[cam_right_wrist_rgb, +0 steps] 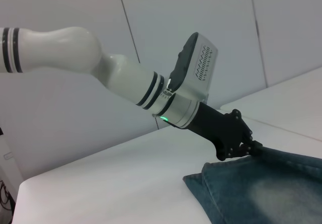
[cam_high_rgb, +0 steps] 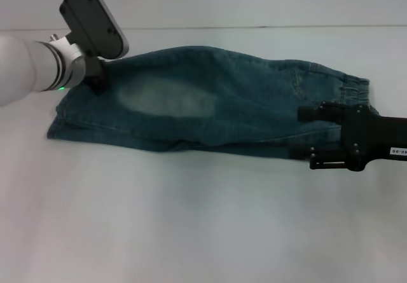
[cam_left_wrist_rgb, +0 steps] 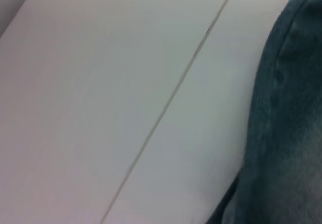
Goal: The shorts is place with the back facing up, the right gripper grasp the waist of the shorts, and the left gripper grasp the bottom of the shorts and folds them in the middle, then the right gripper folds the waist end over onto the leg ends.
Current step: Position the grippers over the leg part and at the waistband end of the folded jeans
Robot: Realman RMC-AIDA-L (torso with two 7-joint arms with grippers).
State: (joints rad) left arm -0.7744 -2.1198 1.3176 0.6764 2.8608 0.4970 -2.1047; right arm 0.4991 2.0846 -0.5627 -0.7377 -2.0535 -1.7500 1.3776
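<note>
Blue-green faded denim shorts (cam_high_rgb: pixel 210 108) flat on white counter (cam_high_rgb: pixel 191 219), already doubled lengthwise. Left jaws (cam_right_wrist_rgb: pixel 251 147) pinched on leg-end corner. Right jaws (cam_high_rgb: pixel 304 133) spread, above waistband, unclamped. Waist-over-legs fold left.

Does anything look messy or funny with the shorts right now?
A little. The shorts are folded in half lengthwise, but the lower layer peeks out unevenly along the near edge. The left hand sits at the leg end, the right hand by the waist. Nothing looks torn.
</note>
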